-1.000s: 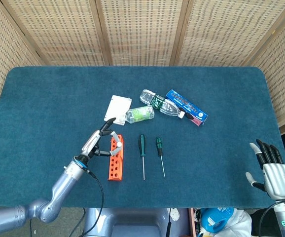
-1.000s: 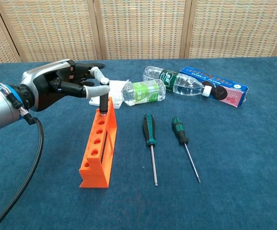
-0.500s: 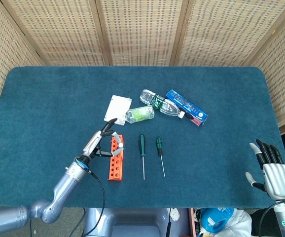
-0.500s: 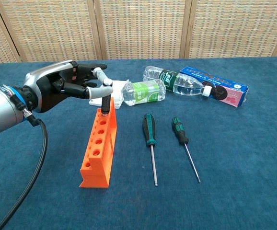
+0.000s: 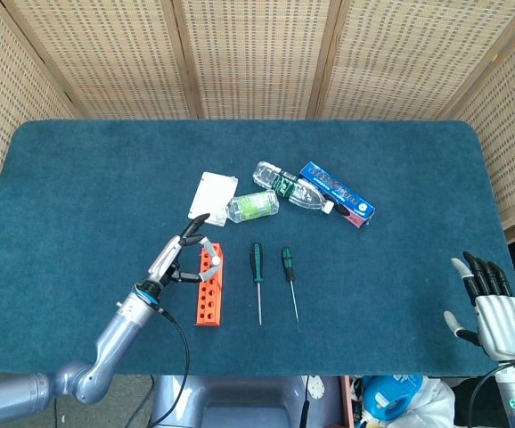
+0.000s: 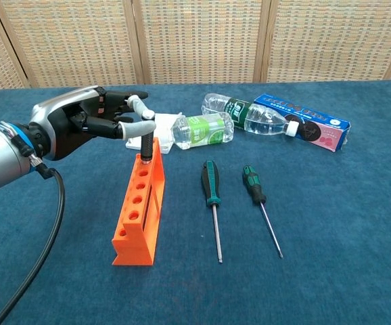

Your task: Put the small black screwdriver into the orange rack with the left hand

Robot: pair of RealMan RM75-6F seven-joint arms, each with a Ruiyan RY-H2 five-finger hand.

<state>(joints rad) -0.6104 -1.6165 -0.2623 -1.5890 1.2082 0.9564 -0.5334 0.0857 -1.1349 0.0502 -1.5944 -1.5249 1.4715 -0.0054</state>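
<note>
Nearest in the chest view is the rack (image 6: 139, 213), standing upright w/ its row of holes running away from the camera; only the far hole is filled. The black driver (image 6: 147, 149) stands in that far hole, handle up, looks roughly upright. Left hand (image 6: 90, 124) sits just behind and left of it, thumb and index finger closed on the top of the handle; it looks pinched between them. Main risk: the hand moves off still gripping the handle, drags the driver out or tips the light rack over. Right of the rack lie two green drivers (image 6: 211, 186), apart from it; a toppling rack could knock the nearer one. Further back are bottles (image 6: 202, 128), a blue box (image 6: 304, 122), a white card (image 5: 214, 193). Right hand (image 5: 494, 308) idles far off at the table edge, fingers apart, empty.
</note>
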